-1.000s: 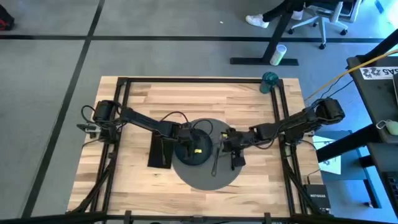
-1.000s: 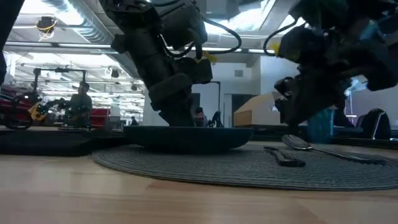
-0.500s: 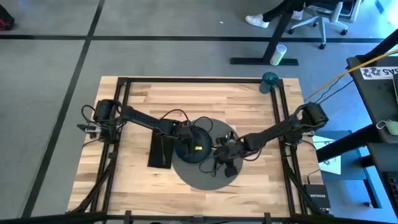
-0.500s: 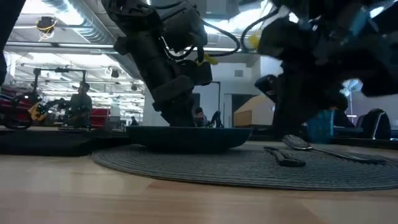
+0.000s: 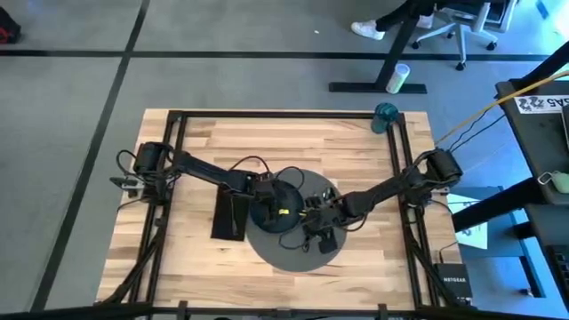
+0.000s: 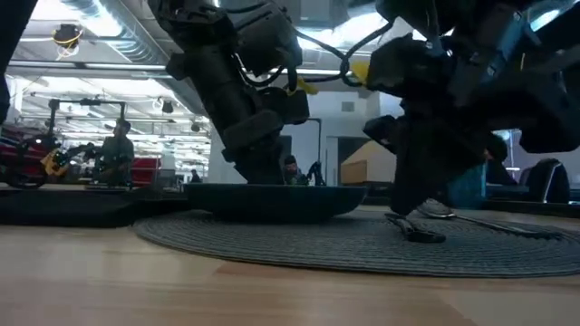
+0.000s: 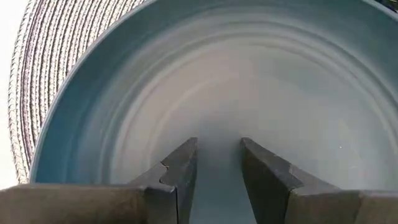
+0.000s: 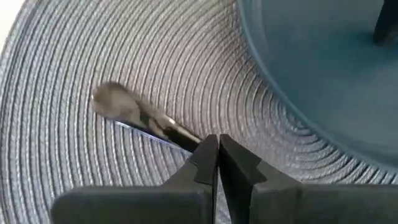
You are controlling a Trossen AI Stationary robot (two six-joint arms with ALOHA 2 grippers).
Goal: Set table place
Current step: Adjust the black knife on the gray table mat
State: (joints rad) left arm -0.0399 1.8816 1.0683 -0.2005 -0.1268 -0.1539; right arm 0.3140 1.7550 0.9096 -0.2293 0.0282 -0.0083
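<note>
On the desk (image 5: 356, 142) lay the grey placemat (image 5: 289, 256) carrying the plate (image 7: 205, 81). Left jaws (image 7: 217, 165), slightly spread, hovered inside the plate. Right jaws (image 8: 218, 158), pressed together, met the spoon (image 8: 134, 113) on the mat beside the plate.

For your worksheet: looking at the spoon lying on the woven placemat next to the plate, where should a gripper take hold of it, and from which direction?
Grip the spoon on its thin handle, not the rounded bowl. It lies flat on the placemat, so coming straight down from above looks best, fingers either side of the handle. The right gripper already sits at the handle, fingers together.
</note>
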